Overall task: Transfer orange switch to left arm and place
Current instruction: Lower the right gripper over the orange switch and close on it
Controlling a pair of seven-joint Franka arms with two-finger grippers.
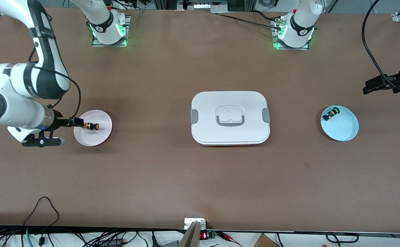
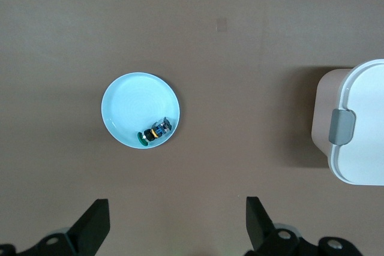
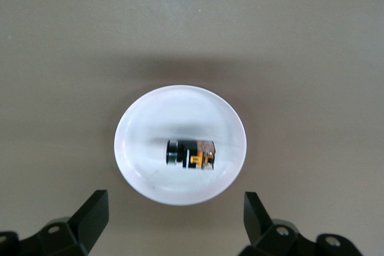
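Observation:
The orange switch (image 1: pixel 91 126) lies on its side in a small pink plate (image 1: pixel 96 138) toward the right arm's end of the table. My right gripper (image 1: pixel 72 131) hangs open over that plate's rim, empty. In the right wrist view the switch (image 3: pixel 191 153) and plate (image 3: pixel 180 112) lie just ahead of the open right gripper (image 3: pixel 174 220). The white box (image 1: pixel 230 99) sits shut at the table's middle. My left gripper (image 1: pixel 369 90) is open and empty over bare table at the left arm's end; it also shows open in the left wrist view (image 2: pixel 178 223).
A light blue plate (image 1: pixel 342 127) holding a green-capped switch (image 1: pixel 331 114) sits toward the left arm's end; both show in the left wrist view, the plate (image 2: pixel 132 109) and the switch (image 2: pixel 155 132), with the box's corner (image 2: pixel 366 118). Cables run along the table's near edge.

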